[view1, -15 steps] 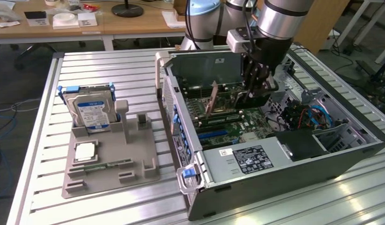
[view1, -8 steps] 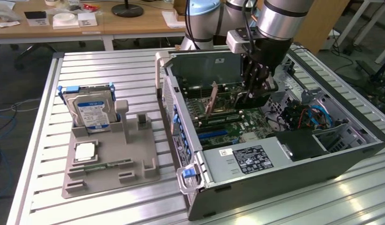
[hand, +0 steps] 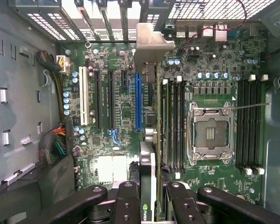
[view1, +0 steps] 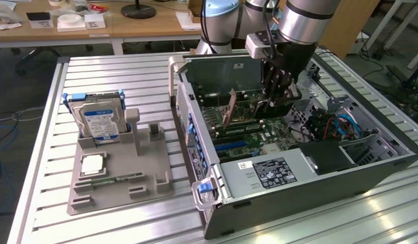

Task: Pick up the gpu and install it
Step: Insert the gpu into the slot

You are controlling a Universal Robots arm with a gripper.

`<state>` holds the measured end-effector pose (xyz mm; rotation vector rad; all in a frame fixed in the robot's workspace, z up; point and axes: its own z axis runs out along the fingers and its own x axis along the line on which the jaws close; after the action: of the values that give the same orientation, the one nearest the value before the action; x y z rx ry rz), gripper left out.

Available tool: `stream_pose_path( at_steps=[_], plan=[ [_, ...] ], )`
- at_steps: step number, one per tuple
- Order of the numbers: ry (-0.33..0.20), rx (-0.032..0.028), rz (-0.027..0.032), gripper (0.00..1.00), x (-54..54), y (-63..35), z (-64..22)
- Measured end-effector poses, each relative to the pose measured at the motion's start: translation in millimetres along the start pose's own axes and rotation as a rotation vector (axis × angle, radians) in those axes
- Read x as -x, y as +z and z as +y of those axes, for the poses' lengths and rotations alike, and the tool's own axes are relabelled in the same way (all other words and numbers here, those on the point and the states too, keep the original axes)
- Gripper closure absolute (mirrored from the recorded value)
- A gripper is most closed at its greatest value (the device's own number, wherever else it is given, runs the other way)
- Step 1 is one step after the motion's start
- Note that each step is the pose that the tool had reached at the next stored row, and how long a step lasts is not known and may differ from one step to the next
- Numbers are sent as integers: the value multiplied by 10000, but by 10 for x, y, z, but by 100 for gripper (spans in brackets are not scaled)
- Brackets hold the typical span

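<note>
End effector (hand: 151,203) is down inside the open dark grey computer case (view1: 318,190), clamped on the gpu (hand: 148,158). That's the flat green-board card with the silver metal bracket, held on edge over the green motherboard (hand: 121,107), right by the long blue slot (hand: 138,100).

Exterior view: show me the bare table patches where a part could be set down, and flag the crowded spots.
Free: slatted table beyond the grey holder; the near strip in front of the holder; the near corner in front of the computer case. Crowded: inside the case, where the gripper holds the gpu over the motherboard.
</note>
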<state>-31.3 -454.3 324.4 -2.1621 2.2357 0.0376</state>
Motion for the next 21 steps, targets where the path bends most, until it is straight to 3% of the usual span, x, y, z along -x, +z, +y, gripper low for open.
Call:
stream_pose_path(
  at_steps=[13, 21],
  plan=[
    [0, -4, -2, 73, -1, 9, 43],
    [-11, -24, -2, 73, -15, 90, 56]
  ],
)
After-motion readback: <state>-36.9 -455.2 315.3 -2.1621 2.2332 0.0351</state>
